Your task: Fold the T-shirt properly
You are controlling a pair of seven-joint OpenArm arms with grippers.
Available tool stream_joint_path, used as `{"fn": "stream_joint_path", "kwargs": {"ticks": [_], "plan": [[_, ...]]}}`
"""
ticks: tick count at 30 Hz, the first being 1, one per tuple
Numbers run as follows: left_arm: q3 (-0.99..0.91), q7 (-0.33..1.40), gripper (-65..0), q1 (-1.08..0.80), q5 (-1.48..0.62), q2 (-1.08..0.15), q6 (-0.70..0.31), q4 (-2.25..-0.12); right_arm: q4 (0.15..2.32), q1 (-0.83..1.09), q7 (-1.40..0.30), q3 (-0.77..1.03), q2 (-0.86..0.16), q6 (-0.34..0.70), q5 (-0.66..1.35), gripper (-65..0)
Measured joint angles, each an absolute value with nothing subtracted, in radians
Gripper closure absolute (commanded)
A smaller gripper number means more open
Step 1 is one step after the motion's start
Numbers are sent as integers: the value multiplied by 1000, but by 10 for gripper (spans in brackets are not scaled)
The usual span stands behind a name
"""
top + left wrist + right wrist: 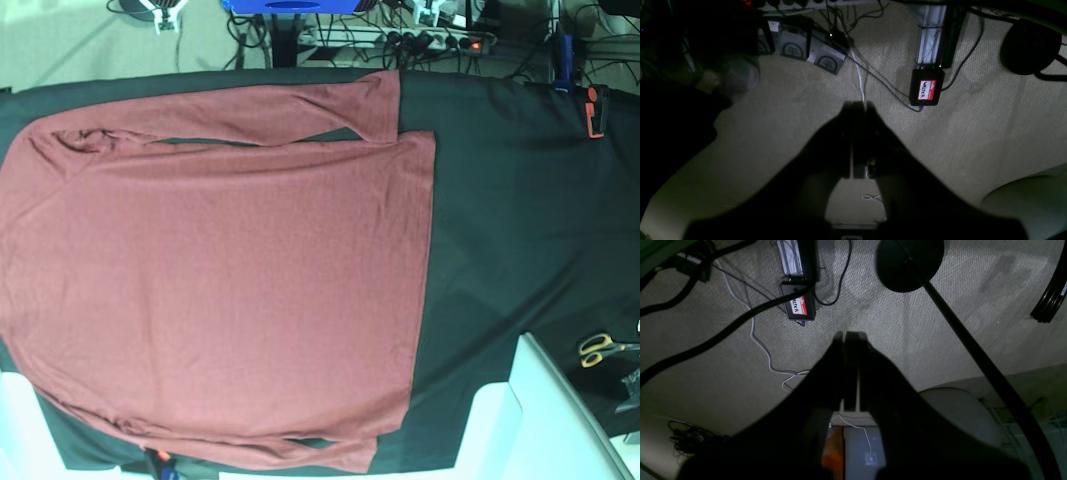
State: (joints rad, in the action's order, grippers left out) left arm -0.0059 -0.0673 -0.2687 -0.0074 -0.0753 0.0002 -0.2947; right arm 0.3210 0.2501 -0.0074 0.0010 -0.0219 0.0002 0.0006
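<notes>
Black table cover (500,220) carries the T-shirt (220,290), spread flat. Left gripper (858,106) and right gripper (850,336) hang over carpet, both clenched, empty. Risk: thin fabric bunching if 1 pinch grabs unevenly.

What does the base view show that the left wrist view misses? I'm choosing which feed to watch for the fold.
Only the base view shows the T-shirt spread flat on the black table cover, sleeves lying along its edges, with scissors nearby. Only the left wrist view shows the left gripper, shut, over carpet, cables and a box with a name tag. They share nothing I can match with confidence.
</notes>
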Motion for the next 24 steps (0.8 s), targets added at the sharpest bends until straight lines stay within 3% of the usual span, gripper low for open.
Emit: {"fn": "stream_joint_path", "kwargs": {"ticks": [16,20,24], "plan": [[-6,-94,0,-320,-7,-76,1,-364,331,255,-14,0,-36,0,0,0],[-7,-119,0,-399,-8,-99,0,-480,525,357,-27,1,-37,0,3,0],[-10,-113,0,-493,-78,-126,3,-642,841,519,-223,61,-51,-4,7,0]]}}
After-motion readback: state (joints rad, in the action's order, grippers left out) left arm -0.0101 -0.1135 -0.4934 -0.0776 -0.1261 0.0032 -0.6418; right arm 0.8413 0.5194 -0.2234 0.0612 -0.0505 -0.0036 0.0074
